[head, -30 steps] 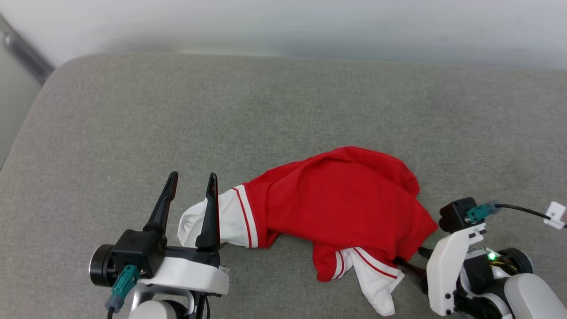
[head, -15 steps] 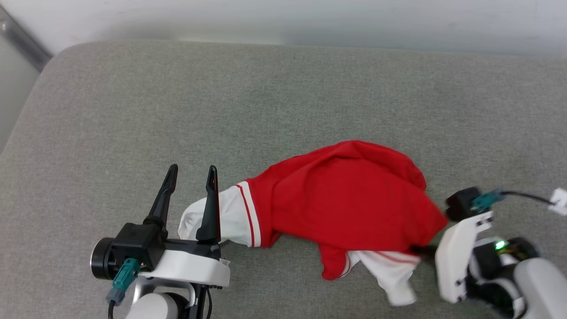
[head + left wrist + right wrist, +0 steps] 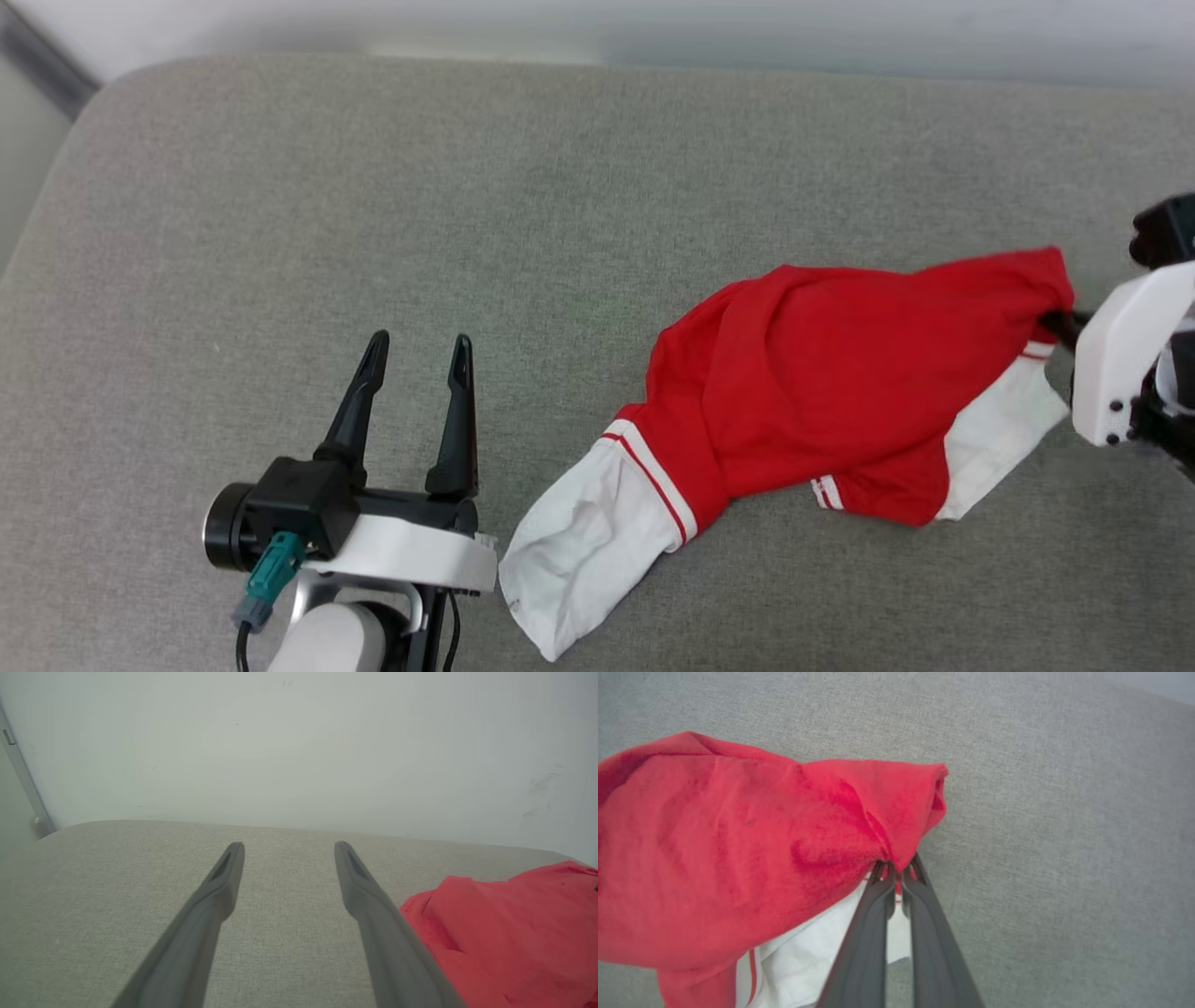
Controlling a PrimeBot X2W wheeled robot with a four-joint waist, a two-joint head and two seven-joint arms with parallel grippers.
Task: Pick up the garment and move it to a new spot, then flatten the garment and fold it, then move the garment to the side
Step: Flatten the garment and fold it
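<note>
The right tool (image 3: pixel 897 870) is pinching a bunched red edge of the garment (image 3: pixel 840 373), which is trailing from its tips across the grey cushion (image 3: pixel 280 187). The left tool (image 3: pixel 418 341) is standing spread and empty, the white sleeve (image 3: pixel 579 551) lying beside its base. Being soft, light and limp, the cloth is likely needing a second hold at a hem corner.

Soft matt cloth garment (image 3: pixel 840 373) on coarse woven grey cushion (image 3: pixel 467 215).
</note>
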